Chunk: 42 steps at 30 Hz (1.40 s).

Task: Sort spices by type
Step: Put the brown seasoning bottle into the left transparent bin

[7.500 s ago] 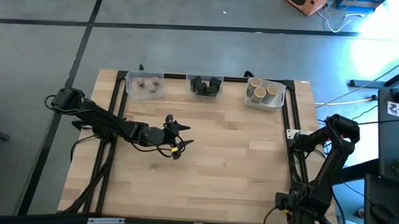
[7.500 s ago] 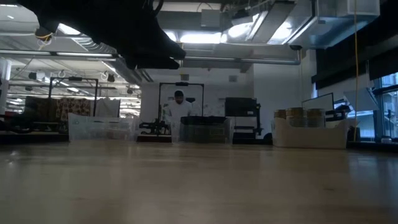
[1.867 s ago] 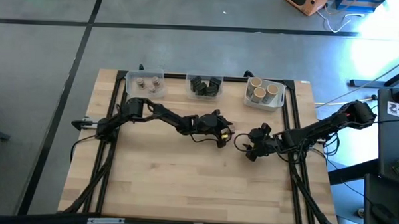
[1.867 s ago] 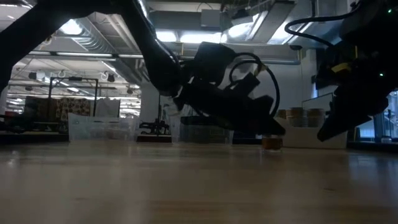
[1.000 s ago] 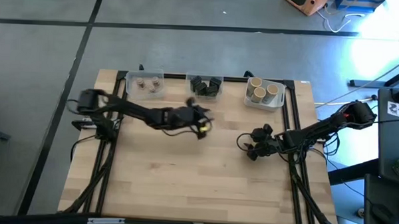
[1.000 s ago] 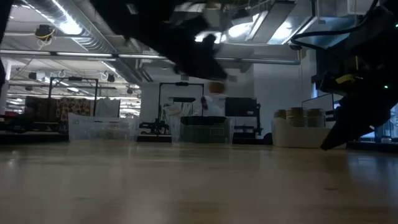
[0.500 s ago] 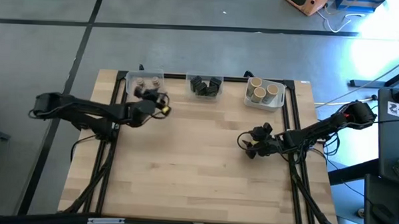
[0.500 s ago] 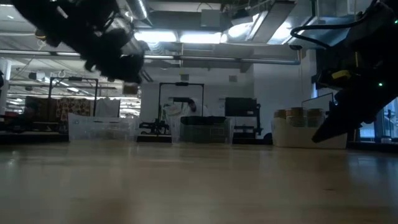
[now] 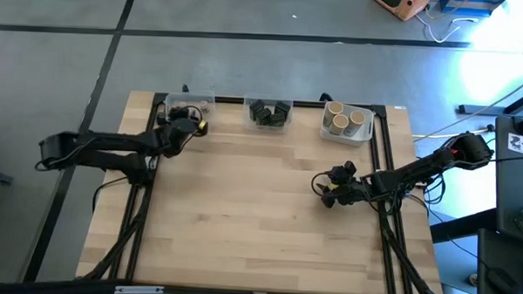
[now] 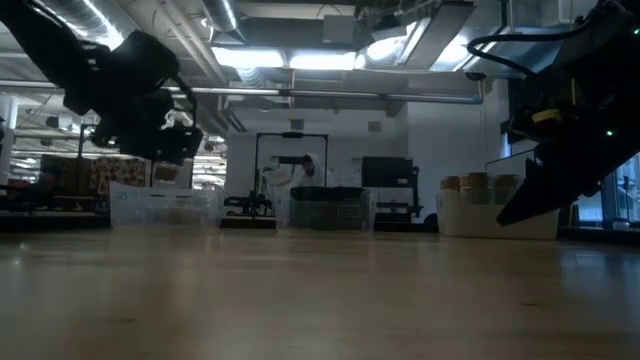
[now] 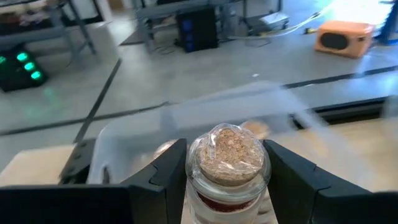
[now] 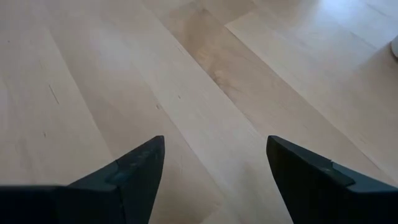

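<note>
Pale wooden planks make up the table [image 9: 259, 208], which has a black frame along its edges and stands on a grey floor [image 9: 247, 68]. Along its far edge sit three tubs: a clear left tub [image 9: 193, 101], a middle tub [image 9: 270, 113] of dark grey blocks and a right tub [image 9: 347, 124] holding tan cylinders [image 9: 336, 123]. The low view looks across the bare planks into a workshop with ceiling lights and racks.

From above, the left tool [image 9: 189, 125] sits at the left tub, covering most of it, so what lies inside is hard to make out there. Only the left wrist view reveals its load: the fingers [image 11: 163, 180] are clamped on a small round jar [image 11: 227, 163] with a cork top, held upright just before the tub's blurred clear wall. In the low view that tool [image 10: 168, 140] hangs above the table as a dark shape, with the jar not legible.

The right tool [image 9: 328, 188] hovers over the table's right part, well apart from the tubs. The right wrist view shows its fingers [image 12: 138, 171] spread wide with nothing but bare wood between them. The jar's lower half is cut off by the frame edge.
</note>
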Each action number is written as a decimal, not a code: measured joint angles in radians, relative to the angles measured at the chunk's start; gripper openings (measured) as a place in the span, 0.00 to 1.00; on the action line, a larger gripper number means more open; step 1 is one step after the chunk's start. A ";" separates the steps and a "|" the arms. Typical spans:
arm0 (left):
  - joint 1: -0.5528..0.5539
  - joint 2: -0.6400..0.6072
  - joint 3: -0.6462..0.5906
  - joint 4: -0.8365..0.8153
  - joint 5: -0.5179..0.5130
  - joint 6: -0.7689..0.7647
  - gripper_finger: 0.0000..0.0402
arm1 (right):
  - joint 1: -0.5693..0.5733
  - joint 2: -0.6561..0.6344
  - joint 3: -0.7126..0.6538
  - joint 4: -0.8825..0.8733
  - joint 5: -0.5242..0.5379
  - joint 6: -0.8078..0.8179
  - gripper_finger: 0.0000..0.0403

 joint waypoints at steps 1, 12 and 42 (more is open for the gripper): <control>0.013 0.000 -0.010 -0.003 0.000 -0.009 0.40 | 0.000 0.000 0.000 0.000 0.000 0.000 0.70; 0.119 0.003 -0.086 0.035 0.021 -0.059 0.40 | 0.000 0.000 0.000 -0.002 0.012 -0.005 0.70; 0.299 0.108 -0.095 0.124 0.301 0.036 0.55 | 0.000 0.000 0.000 0.004 0.005 0.002 0.70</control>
